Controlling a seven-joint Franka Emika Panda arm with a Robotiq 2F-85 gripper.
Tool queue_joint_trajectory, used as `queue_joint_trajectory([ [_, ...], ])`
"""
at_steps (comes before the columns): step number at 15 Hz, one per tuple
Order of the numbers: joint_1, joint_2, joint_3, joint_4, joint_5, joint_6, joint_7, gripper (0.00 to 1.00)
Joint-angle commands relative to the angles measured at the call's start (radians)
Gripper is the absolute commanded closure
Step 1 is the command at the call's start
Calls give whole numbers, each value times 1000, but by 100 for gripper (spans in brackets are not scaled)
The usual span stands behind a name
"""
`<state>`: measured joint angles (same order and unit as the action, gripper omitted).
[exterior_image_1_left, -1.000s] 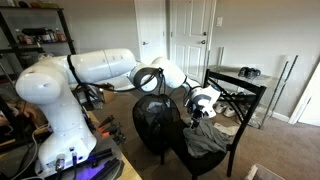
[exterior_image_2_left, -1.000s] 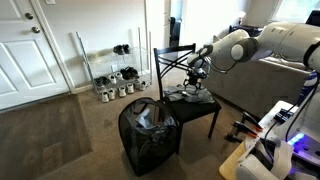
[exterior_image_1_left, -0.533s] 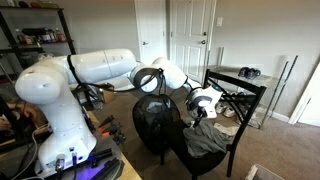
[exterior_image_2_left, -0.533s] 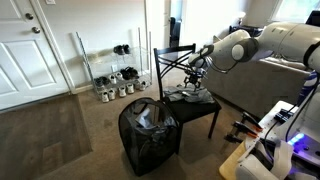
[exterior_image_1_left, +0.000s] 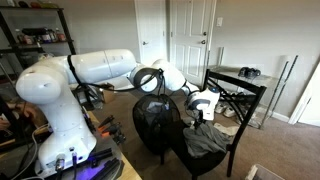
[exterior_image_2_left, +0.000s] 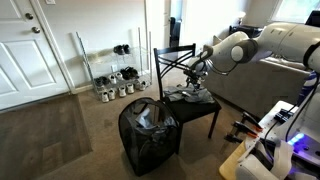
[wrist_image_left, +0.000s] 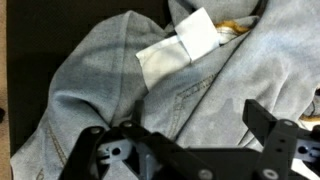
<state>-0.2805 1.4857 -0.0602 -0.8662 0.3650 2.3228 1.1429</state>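
Your gripper (wrist_image_left: 180, 128) hangs with fingers spread wide, pinching nothing, just above the denim garment (wrist_image_left: 95, 75). Its white tag (wrist_image_left: 185, 45) shows ahead of the fingers. In both exterior views the garment lies crumpled on the black chair (exterior_image_2_left: 203, 113) seat, with the black mesh hamper (exterior_image_1_left: 157, 125) just beside the chair.

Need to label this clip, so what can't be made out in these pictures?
- Blue-grey denim garment: the wrist view's edges cut it off, so its kind is unclear.
- White rectangular label: any print is blurred in the wrist view.
- Black Robotiq gripper: whether its fingers touch the garment; too small in both exterior views.
- Black mesh hamper: contents too dark and small in an exterior view.
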Motion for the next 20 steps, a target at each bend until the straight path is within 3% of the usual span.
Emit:
queue_joint_trajectory([
  [1, 26, 0, -34, -18, -18, 21, 135, 0],
  [8, 61, 1, -97, -34, -73, 15, 364, 0],
  [11, 52, 1, -77, -32, -104, 3, 329, 0],
  [12, 40, 1, -44, -30, -116, 15, 234, 0],
  [13, 42, 1, -64, -22, -109, -3, 308, 0],
  [17, 44, 1, -51, -22, -113, -3, 269, 0],
  [20, 50, 1, -63, -26, -100, 6, 354, 0],
])
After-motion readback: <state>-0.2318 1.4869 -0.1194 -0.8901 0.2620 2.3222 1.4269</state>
